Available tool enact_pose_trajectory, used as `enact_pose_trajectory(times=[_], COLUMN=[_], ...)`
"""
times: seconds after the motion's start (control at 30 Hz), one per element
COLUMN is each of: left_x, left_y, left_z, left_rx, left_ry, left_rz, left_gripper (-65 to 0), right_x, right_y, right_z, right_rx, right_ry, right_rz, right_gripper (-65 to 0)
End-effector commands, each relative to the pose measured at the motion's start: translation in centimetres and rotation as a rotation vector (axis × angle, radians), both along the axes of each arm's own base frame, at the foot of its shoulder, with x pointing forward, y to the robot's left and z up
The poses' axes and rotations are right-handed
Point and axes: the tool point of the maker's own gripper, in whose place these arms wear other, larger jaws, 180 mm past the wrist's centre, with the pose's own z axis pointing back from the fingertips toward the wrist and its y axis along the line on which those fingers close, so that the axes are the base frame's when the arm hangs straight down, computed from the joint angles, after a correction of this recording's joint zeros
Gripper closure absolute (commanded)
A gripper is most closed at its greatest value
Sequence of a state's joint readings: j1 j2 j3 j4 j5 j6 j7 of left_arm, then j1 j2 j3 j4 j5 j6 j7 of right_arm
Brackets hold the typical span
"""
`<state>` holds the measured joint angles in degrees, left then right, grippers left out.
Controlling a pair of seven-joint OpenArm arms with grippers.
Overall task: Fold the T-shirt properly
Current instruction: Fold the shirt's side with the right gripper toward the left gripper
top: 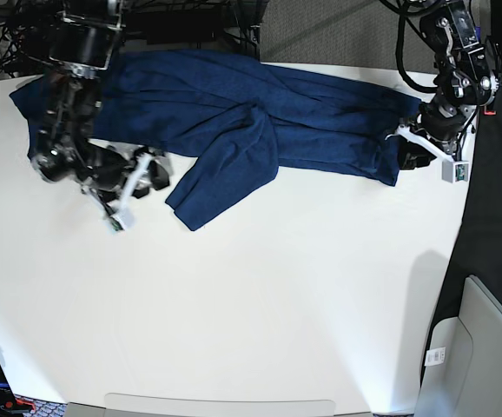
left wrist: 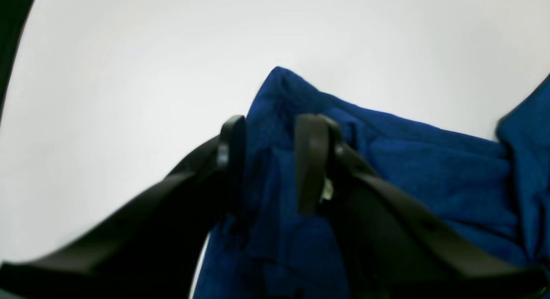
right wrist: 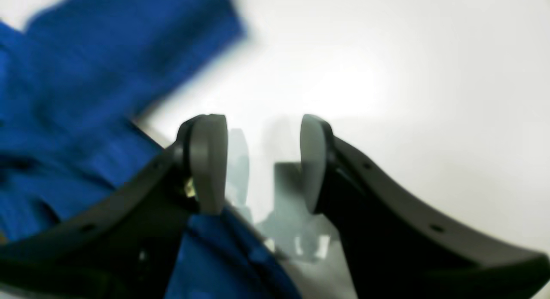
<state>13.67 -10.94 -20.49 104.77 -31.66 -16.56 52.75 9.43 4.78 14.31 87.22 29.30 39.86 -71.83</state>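
The dark navy T-shirt (top: 234,95) lies spread along the far side of the white table (top: 277,295), with one long sleeve (top: 225,174) slanting toward the middle. My left gripper (left wrist: 270,135) is at the shirt's right end (top: 405,146), and its part-open black fingers hover empty above the blue fabric (left wrist: 429,170). My right gripper (right wrist: 262,153) is open beside the shirt's left part (top: 151,169), with bare table between its pads. Blue cloth (right wrist: 86,75) lies to its left and under its left finger (right wrist: 208,161).
The table's right edge runs close to the left arm, with dark floor beyond it. A grey bin (top: 485,347) stands at the lower right. Cables and equipment (top: 190,22) crowd the space behind the table's far edge.
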Motion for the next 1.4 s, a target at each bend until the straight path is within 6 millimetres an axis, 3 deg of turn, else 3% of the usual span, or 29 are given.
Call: enact_pose_trajectory(times=[0.0,0.13,0.3,0.43,0.57,0.63,0.73,0.8,0.93,1.2,1.37], left_x=[0.7,0.4,0.4,0.5,0.6,0.7,0.7,0.7,0.6,0.4,0.0], left_y=[0.1,0.0,0.1,0.1,0.1,0.1,0.1,0.1,0.1,0.4,0.5], left_z=[1.1,0.9,0.9,1.0,1.1,1.1,1.1,1.1,1.1,1.1,0.8], left_rx=[0.006,0.004,0.005,0.005,0.005,0.005,0.005,0.005,0.005,0.007,0.009], left_ry=[-0.043,-0.034,-0.037,-0.038,-0.043,-0.044,-0.044,-0.044,-0.044,-0.043,-0.031], left_rz=[-0.008,-0.007,-0.007,-0.007,-0.007,-0.007,-0.007,-0.007,-0.005,0.003,0.004], left_gripper=[-19.0,-19.0,-19.0,-19.0,-19.0,-19.0,-19.0,-19.0,-19.0,-19.0,-19.0], right_x=[1.8,3.4,5.3,5.6,4.8,4.4,3.8,3.7,3.7,3.3,1.9], right_y=[0.1,2.5,3.4,4.2,6.0,7.2,9.0,9.6,11.6,16.1,19.9], right_z=[1.6,1.9,1.0,-0.4,-1.5,-1.7,-2.0,-2.0,-1.0,3.1,5.2], right_rx=[0.007,0.034,-0.003,-0.033,-0.077,-0.100,-0.115,-0.113,-0.023,0.319,0.456], right_ry=[-0.063,-0.062,-0.033,0.005,0.036,0.041,0.045,0.045,0.029,-0.008,-0.009], right_rz=[-0.003,0.015,0.013,0.043,0.126,0.180,0.251,0.267,0.274,0.287,0.368], right_gripper=[-27.8,-27.9,-27.8,-27.6,-27.2,-22.2,-6.9,0.0,-0.7,-0.7,-0.7])
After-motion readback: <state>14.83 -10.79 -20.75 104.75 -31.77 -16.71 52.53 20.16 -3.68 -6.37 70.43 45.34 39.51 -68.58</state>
